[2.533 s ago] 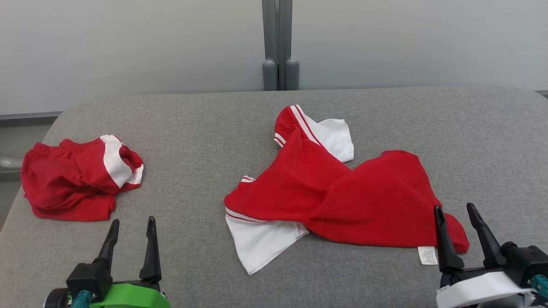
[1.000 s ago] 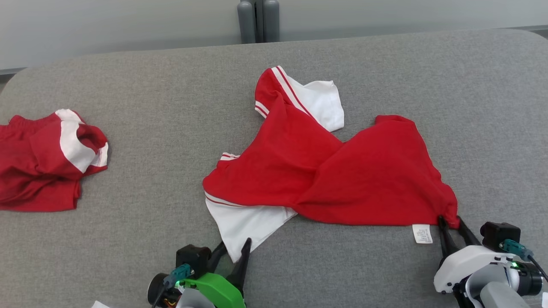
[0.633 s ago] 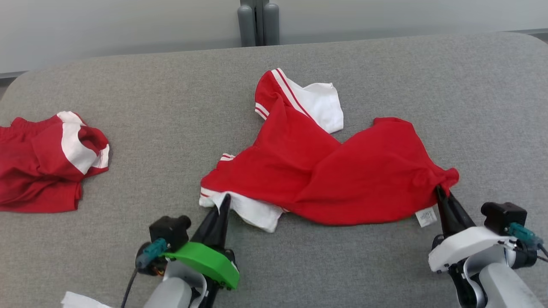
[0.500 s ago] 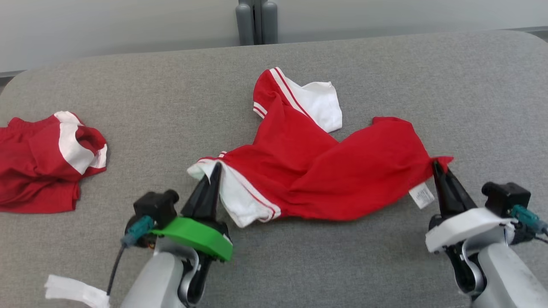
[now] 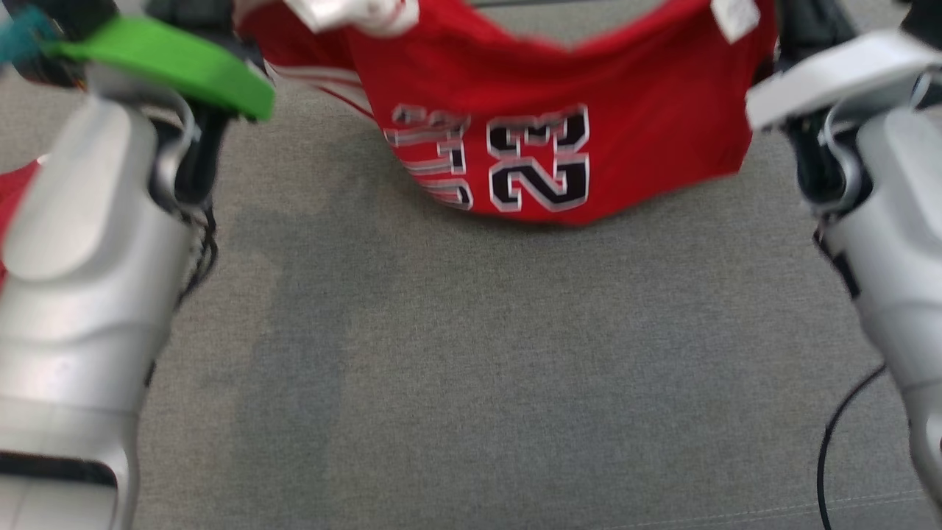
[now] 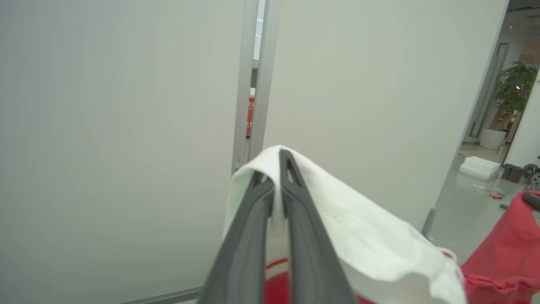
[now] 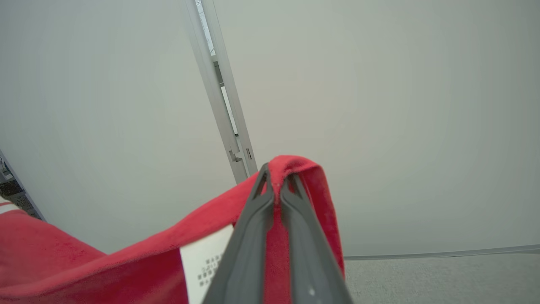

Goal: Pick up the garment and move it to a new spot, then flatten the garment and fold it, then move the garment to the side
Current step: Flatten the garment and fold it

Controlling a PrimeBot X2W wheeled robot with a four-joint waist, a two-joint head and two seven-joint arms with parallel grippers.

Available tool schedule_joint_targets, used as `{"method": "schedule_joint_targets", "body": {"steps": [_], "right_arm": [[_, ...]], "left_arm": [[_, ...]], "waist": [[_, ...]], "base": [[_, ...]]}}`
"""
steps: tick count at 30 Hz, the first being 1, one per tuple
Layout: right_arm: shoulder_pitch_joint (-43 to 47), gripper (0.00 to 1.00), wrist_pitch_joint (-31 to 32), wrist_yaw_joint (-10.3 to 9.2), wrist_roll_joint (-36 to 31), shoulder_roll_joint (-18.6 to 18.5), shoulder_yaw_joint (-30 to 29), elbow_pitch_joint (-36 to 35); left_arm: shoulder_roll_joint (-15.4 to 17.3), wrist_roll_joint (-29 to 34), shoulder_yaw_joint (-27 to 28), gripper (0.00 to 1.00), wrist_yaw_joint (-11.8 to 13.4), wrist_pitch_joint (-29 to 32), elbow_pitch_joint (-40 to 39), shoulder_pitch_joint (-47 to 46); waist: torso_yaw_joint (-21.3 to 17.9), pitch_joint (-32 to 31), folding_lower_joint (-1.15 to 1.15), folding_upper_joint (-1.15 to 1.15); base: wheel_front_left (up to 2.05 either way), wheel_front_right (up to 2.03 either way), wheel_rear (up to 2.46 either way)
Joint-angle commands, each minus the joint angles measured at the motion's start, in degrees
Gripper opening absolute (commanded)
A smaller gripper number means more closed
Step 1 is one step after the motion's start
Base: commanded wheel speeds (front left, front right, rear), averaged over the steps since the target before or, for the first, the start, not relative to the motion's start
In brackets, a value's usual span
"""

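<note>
I've got the red jersey [image 5: 544, 147] strung up over the grey table [image 5: 471, 353], black-and-white 23 reading sideways toward me. A moment ago it lay crumpled there, plain side up. Its long axis runs left to right, sagging mid-span. My left gripper [image 6: 274, 179] is clamped on the white sleeve [image 6: 358, 228], and my right gripper [image 7: 276, 183] is pinched tight on the red corner beside the care label [image 7: 202, 266].

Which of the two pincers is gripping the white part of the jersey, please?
The left pincer, shut on the jersey's white fabric; the right pincer pinches red fabric beside the white label.
</note>
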Motion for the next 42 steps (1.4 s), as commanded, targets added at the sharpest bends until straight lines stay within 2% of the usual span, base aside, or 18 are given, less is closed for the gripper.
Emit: {"method": "schedule_joint_targets", "body": {"steps": [1,5,11,16,21,27,31,35,42], "right_arm": [[-5.5,0.0,0.8,-0.05,1.8,-0.4,0.1,1.8],[-20.3,0.0,2.7,-0.06,5.3,-0.6,0.5,8.2],[-36.3,0.0,1.8,-0.05,6.7,-0.2,1.3,17.0],[-42.9,0.0,0.6,-0.05,8.3,-0.8,3.1,21.4],[-43.0,0.0,0.0,-0.03,10.8,-1.4,6.5,21.9],[-36.4,0.0,-0.8,-0.04,15.6,-2.7,9.4,19.5],[-26.4,0.0,-0.9,-0.03,17.8,-4.7,9.1,13.5],[-12.8,0.0,-0.9,-0.05,19.0,-5.8,7.5,6.3],[10.1,0.0,-0.9,-0.07,17.2,-8.3,5.1,-5.6]], "left_arm": [[0.5,-1.6,0.4,0.0,-0.1,0.8,1.7,-5.5],[1.1,-2.5,-1.1,0.0,-0.1,2.5,7.4,-20.3],[-0.4,-3.9,-1.5,0.0,-0.1,0.8,15.2,-37.2],[-2.5,-5.0,-2.2,0.0,-0.1,-1.0,19.1,-45.5],[-2.2,-6.4,-4.7,0.0,-0.1,-1.9,20.6,-46.3],[-1.1,-9.1,-6.5,0.0,-0.1,-2.8,18.2,-39.0],[1.0,-10.4,-2.4,0.0,-0.1,-2.8,11.8,-28.8],[2.4,-7.8,2.4,0.0,-0.1,-2.8,4.0,-14.4],[-1.8,-2.1,11.3,0.0,2.2,-2.8,-11.6,13.5]], "waist": [[0.0,5.1,0.0,0.0],[0.2,9.1,0.0,0.0],[0.3,11.1,0.0,0.0],[0.6,11.5,0.0,0.0],[0.6,12.5,0.0,0.0],[0.3,13.0,0.0,0.0],[0.2,10.9,0.0,0.0],[0.3,7.8,0.0,0.0],[1.2,2.6,0.0,0.0]], "base": [[0.0,0.0,0.0],[0.0,0.0,0.0],[0.0,0.0,0.0],[0.0,0.0,0.0],[0.0,0.0,0.0],[0.0,0.0,0.0],[0.0,0.0,0.0],[0.0,0.0,0.0],[0.0,0.0,0.0]]}}
